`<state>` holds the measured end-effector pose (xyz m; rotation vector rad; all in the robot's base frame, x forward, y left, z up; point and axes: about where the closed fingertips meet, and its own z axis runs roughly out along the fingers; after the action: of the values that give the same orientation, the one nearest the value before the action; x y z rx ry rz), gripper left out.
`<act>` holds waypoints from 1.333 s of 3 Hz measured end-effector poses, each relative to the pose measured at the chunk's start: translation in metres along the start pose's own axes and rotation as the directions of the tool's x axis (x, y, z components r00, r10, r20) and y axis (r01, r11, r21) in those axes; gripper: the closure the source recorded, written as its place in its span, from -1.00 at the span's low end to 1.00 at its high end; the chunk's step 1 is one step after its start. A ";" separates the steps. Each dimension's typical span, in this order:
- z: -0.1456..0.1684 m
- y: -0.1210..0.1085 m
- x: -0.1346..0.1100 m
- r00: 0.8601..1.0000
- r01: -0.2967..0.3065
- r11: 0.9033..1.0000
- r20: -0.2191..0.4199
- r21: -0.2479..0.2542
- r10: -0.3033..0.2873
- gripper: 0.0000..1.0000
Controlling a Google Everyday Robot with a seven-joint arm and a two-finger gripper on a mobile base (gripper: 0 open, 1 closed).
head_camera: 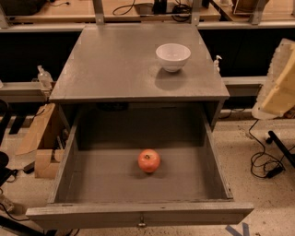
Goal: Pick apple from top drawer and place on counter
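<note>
The apple [149, 160], red-orange with a stem dimple on top, lies on the floor of the top drawer [138, 214], near its middle. The grey drawer is pulled fully out and has a small metal knob on its front. The counter [115, 64] is the flat grey top of the cabinet above the drawer. My gripper [278, 83] shows as a pale, yellowish-white shape at the right edge of the camera view. It hangs beside the counter's right side, well away from the apple and holding nothing that I can see.
A white bowl [173, 56] stands on the counter's right rear part. Cables [262, 161] lie on the speckled floor to the right. Cardboard boxes [39, 138] stand left of the cabinet. Light wooden benches [69, 11] run along the back.
</note>
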<state>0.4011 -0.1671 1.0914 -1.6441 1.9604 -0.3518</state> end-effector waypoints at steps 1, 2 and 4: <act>0.000 0.000 0.000 1.000 0.000 1.000 0.000 0.000 0.000 -1.00; 0.000 0.000 0.000 1.000 0.000 1.000 0.000 0.000 0.000 -1.00; 0.050 0.023 0.026 0.988 -0.067 0.998 0.138 -0.011 0.068 -1.00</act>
<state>0.4080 -0.1800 1.0327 -1.5584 1.9093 -0.2006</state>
